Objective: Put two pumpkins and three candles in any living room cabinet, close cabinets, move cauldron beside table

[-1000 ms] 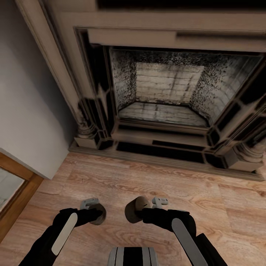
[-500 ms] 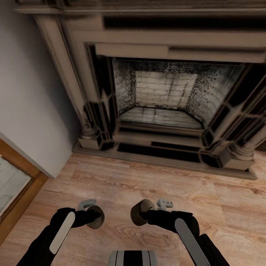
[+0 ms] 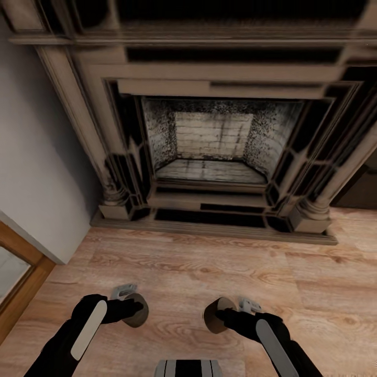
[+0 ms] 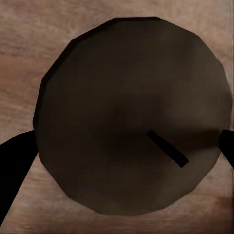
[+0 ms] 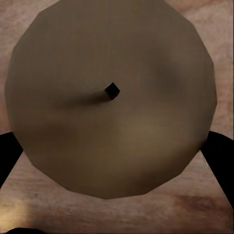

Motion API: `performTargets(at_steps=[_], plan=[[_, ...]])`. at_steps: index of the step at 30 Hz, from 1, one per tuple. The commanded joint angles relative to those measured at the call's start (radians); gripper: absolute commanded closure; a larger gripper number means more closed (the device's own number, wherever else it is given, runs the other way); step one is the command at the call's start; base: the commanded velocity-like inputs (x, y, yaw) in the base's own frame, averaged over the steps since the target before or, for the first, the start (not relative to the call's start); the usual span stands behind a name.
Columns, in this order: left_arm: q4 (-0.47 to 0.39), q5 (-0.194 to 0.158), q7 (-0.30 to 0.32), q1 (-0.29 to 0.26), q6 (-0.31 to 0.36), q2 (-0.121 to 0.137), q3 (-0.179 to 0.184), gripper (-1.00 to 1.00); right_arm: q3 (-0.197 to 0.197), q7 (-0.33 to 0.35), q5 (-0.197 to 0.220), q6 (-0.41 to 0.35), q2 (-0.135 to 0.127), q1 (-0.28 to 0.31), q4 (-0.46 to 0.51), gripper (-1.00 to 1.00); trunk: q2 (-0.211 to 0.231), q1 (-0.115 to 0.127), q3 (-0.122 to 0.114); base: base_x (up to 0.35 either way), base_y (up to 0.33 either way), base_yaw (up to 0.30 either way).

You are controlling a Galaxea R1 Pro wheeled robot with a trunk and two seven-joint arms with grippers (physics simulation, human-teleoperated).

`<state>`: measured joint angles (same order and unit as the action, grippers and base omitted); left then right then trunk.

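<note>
scene: head view looks down at a stone fireplace against the far wall, wood floor in front, grey wall on the left, wood-framed panel at the near-left edge
left gripper: low over the floor, near-left of centre, pinching a round dark-brown candle; in the left wrist view the candle top is a dark disc with a short black wick lying tilted, black fingers touching its two opposite edges
right gripper: low over the floor, near-right of centre, pinching a round tan candle; in the right wrist view this candle is a paler disc with a small black wick stub at centre, fingers touching its sides
candles: both held above the floor boards, well apart from each other, one in each gripper, both near the robot and well short of the fireplace hearth
arms: black with pale strips, left arm and right arm reaching forward from the near edge
robot base: grey and black part at the near edge between the arms
fireplace: pale brick back, dark sooty sides, dark-trimmed columns left and right, step-like base touching the floor
far right: dark-brown object just beside the right column, cut off by the edge, cannot tell what it is
</note>
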<state>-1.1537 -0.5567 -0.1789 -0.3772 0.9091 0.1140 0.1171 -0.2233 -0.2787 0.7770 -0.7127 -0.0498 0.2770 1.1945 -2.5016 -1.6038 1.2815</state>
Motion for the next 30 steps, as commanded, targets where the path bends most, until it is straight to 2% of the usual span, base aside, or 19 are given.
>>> performTargets(at_steps=[1, 8, 18, 30], plan=[[-0.001, -0.012, -0.011, 0.0, 0.002, 0.001, 0.003, 1.0, -0.003, -0.01, 0.015, 0.007, -0.001, 0.001, -0.006, 1.0, 0.0, 0.001, -0.002, -0.001, 0.0, -0.261], [-0.001, -0.011, -0.011, 0.0, 0.003, 0.002, 0.003, 1.0, -0.004, -0.01, 0.016, 0.02, -0.001, 0.001, -0.019, 1.0, 0.002, 0.004, -0.024, 0.0, 0.0, -0.257], [-0.001, -0.008, -0.011, 0.0, 0.004, 0.002, 0.001, 1.0, -0.004, -0.01, 0.012, 0.022, 0.0, 0.001, -0.055, 1.0, 0.072, 0.042, -0.045, -0.003, 0.0, -0.244], [-0.001, -0.006, -0.011, 0.0, 0.004, 0.001, 0.0, 1.0, -0.003, -0.01, 0.013, 0.04, 0.002, 0.001, -0.062, 1.0, 0.156, 0.088, -0.069, -0.162, 0.0, -0.221]])
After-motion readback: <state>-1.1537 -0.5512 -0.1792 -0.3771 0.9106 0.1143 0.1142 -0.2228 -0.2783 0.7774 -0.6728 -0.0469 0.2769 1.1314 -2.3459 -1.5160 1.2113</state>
